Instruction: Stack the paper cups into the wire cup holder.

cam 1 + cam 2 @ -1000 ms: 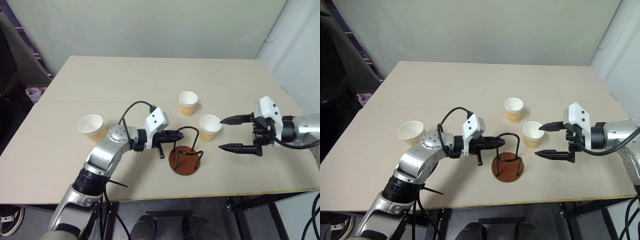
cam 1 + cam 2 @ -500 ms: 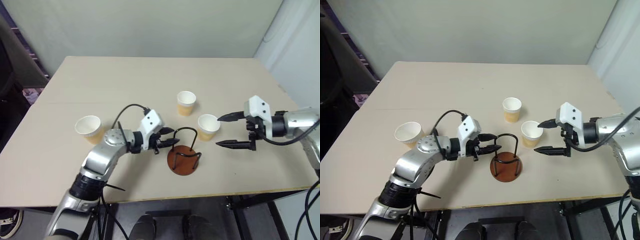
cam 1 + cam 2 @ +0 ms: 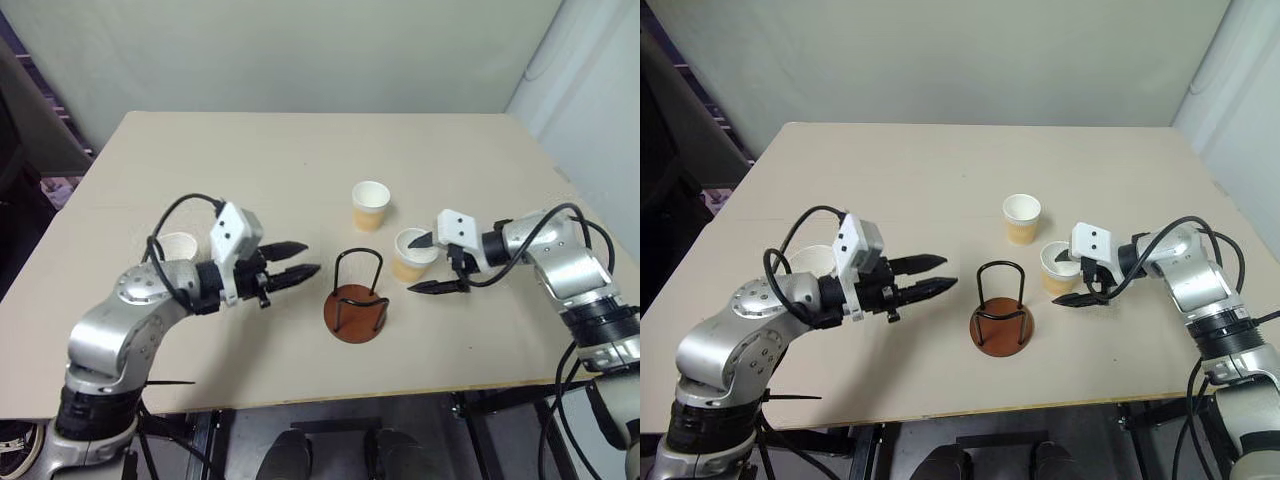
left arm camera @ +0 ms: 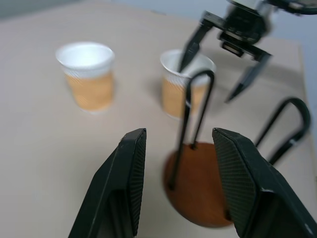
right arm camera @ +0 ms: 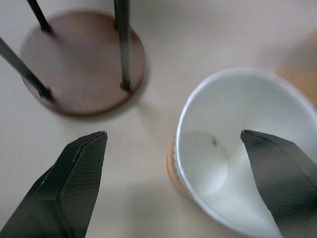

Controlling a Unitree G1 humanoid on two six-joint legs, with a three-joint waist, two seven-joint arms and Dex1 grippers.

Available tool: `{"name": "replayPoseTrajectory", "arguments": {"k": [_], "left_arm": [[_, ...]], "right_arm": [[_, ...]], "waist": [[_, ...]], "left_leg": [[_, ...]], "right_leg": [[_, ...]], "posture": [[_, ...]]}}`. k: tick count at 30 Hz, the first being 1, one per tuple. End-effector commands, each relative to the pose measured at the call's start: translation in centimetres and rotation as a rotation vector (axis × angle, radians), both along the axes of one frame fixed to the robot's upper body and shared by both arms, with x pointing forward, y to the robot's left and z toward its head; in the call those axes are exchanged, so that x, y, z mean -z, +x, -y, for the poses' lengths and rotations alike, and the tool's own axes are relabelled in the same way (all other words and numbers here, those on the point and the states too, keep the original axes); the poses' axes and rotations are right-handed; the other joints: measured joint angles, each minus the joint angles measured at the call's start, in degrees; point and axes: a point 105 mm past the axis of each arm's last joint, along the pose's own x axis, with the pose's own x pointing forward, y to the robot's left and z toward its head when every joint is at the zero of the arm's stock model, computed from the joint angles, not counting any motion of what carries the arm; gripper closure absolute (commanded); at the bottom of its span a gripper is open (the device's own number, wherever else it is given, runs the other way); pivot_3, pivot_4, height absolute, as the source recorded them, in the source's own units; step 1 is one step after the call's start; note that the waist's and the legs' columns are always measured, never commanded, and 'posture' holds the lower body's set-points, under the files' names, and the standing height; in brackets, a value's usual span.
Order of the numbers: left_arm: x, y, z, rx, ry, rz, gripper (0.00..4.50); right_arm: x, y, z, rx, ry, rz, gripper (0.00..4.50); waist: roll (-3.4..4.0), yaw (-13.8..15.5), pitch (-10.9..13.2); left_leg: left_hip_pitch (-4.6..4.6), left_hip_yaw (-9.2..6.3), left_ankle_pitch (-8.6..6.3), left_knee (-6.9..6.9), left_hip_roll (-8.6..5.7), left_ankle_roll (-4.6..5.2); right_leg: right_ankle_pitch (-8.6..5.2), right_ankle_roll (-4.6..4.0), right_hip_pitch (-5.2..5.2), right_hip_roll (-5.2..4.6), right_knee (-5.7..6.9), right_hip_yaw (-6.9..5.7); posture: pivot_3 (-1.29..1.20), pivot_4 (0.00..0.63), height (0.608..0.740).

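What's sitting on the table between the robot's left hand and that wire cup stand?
Nothing: bare tabletop lies between the left hand and the wire cup holder, as the left eye view shows. No cup stands in that stretch.

This looks like a robotics lab or test room — a plain beige tabletop (image 3: 300, 160) on a black metal frame (image 3: 480, 425), set against a bare pale wall (image 3: 300, 50). A white curtain or sheet (image 3: 590, 90) hangs at the right, and dark equipment (image 3: 25, 120) stands at the left — nothing homely, only a staged work surface.
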Motion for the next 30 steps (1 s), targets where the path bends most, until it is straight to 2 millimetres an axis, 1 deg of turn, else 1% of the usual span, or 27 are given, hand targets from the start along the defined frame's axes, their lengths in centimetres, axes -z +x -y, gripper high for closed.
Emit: {"name": "replayPoseTrajectory", "arguments": {"k": [1,3,5,9,11,14,17,19,20,22,23,24,25,27,28,30], "left_arm": [[-2.5,-0.6,-1.7,-0.04,0.014,0.075,2.21],[-3.2,-1.3,-2.7,-0.036,0.037,0.069,2.21],[-3.5,-2.2,-3.2,-0.004,0.069,0.047,2.21],[-5.6,-3.1,-4.0,0.031,0.075,0.08,2.21],[-6.1,-3.5,-4.1,0.053,0.075,0.084,2.21],[-6.7,-4.4,-4.8,0.082,0.107,0.079,2.21],[-7.3,-5.0,-6.8,0.053,0.15,0.069,2.21],[-7.5,-5.3,-7.5,0.045,0.166,0.066,2.21],[-8.4,-5.7,-7.6,0.061,0.139,0.082,2.21],[-10.1,-6.4,-8.1,0.069,0.109,0.121,2.21],[-10.5,-6.5,-8.3,0.067,0.103,0.131,2.21],[-10.2,-6.4,-8.6,0.054,0.108,0.12,2.21],[-9.7,-6.3,-8.6,0.048,0.11,0.108,2.21],[-9.0,-6.2,-8.3,0.052,0.092,0.091,2.21],[-8.8,-6.2,-8.1,0.054,0.084,0.088,2.21],[-8.3,-6.1,-7.8,0.053,0.082,0.082,2.21]], "right_arm": [[-0.6,0.4,-0.2,-0.037,-0.02,0.039,0.92],[-0.7,0.5,-0.3,-0.046,-0.017,0.045,1.67],[-0.9,0.6,-0.4,-0.051,-0.013,0.049,2.4],[-1.2,0.6,-0.3,-0.06,-0.003,0.049,3.95],[-1.6,0.7,-0.3,-0.06,0.009,0.055,4.48],[-3.8,0.0,-0.1,-0.08,0.059,0.063,4.48],[-7.3,-0.8,0.9,-0.092,0.101,0.116,4.48],[-8.8,-1.3,0.9,-0.104,0.127,0.136,4.48],[-10.5,-2.0,0.5,-0.131,0.174,0.148,4.48],[-15.1,-3.9,-1.2,-0.222,0.304,0.194,4.48],[-16.3,-4.7,-1.8,-0.257,0.342,0.205,4.48],[-17.1,-5.6,-3.1,-0.31,0.397,0.187,4.48],[-17.2,-6.4,-4.0,-0.349,0.424,0.163,4.48],[-16.1,-7.5,-5.7,-0.413,0.416,0.119,4.48],[-15.5,-7.7,-6.3,-0.429,0.406,0.106,4.48],[-14.6,-8.3,-7.2,-0.453,0.403,0.073,4.48]], "waist": [[0.0,-0.1,0.0],[0.01,-0.3,0.0],[0.01,-0.4,0.0],[0.01,-0.6,0.0],[0.02,-0.6,0.0],[0.04,-0.6,0.0],[0.12,-0.7,0.1],[0.13,-0.7,0.1],[0.13,-0.7,0.1],[0.14,-1.0,0.1],[0.14,-1.1,0.1],[0.15,-1.3,0.1],[0.15,-1.4,0.1],[0.12,-1.5,0.0],[0.08,-1.6,0.0],[0.05,-1.6,0.0]], "left_leg": [[0.0,0.0,0.01,-0.04,0.01,-0.02],[0.0,0.0,0.03,-0.13,0.05,-0.06],[0.01,0.01,0.08,-0.3,0.05,-0.14],[0.02,0.01,0.09,-0.38,0.06,-0.15],[0.02,0.0,0.08,-0.38,0.06,-0.16],[-0.01,0.0,0.07,-0.4,0.06,-0.18],[-0.07,0.01,0.05,-0.46,0.06,-0.22],[-0.11,0.02,0.04,-0.52,0.06,-0.26],[-0.11,0.02,0.04,-0.57,0.07,-0.27],[-0.1,0.03,0.04,-0.59,0.11,-0.31],[-0.15,0.05,0.05,-0.59,0.12,-0.34],[-0.18,0.08,0.07,-0.6,0.12,-0.38],[-0.18,0.09,0.1,-0.62,0.14,-0.42],[0.02,0.1,0.12,-0.7,0.22,-0.45],[0.07,0.1,0.12,-0.7,0.29,-0.46],[0.06,0.09,0.12,-0.58,0.31,-0.49]], "right_leg": [[0.01,-0.04,-0.03,0.0,0.02,-0.02],[0.02,-0.18,-0.14,0.02,0.08,-0.04],[0.01,-0.26,-0.22,0.03,0.12,-0.04],[-0.03,-0.35,-0.24,0.03,0.11,-0.04],[-0.05,-0.38,-0.24,0.03,0.1,-0.04],[-0.07,-0.41,-0.29,0.02,0.1,-0.04],[-0.13,-0.51,-0.39,0.03,0.11,-0.04],[-0.21,-0.64,-0.47,0.03,0.13,-0.04],[-0.25,-0.7,-0.49,0.03,0.15,-0.04],[-0.38,-0.9,-0.53,0.08,0.21,-0.04],[-0.43,-0.98,-0.62,0.1,0.28,-0.03],[-0.46,-1.04,-0.72,0.12,0.38,-0.02],[-0.49,-1.09,-0.77,0.15,0.44,-0.01],[-0.68,-1.34,-0.63,0.23,0.48,-0.01],[-0.83,-1.56,-0.59,0.28,0.56,-0.02],[-0.91,-1.61,-0.65,0.3,0.83,-0.03]], "posture": [[0.0,0.15,0.74],[0.0,0.15,0.74],[0.0,0.15,0.74],[0.0,0.15,0.74],[0.0,0.15,0.74],[0.0,0.15,0.74],[0.0,0.15,0.74],[0.0,0.15,0.74],[0.0,0.15,0.74],[0.0,0.15,0.74],[0.0,0.15,0.74],[0.0,0.15,0.74],[0.0,0.15,0.74],[0.0,0.15,0.74],[0.0,0.15,0.74],[0.0,0.15,0.74]]}}
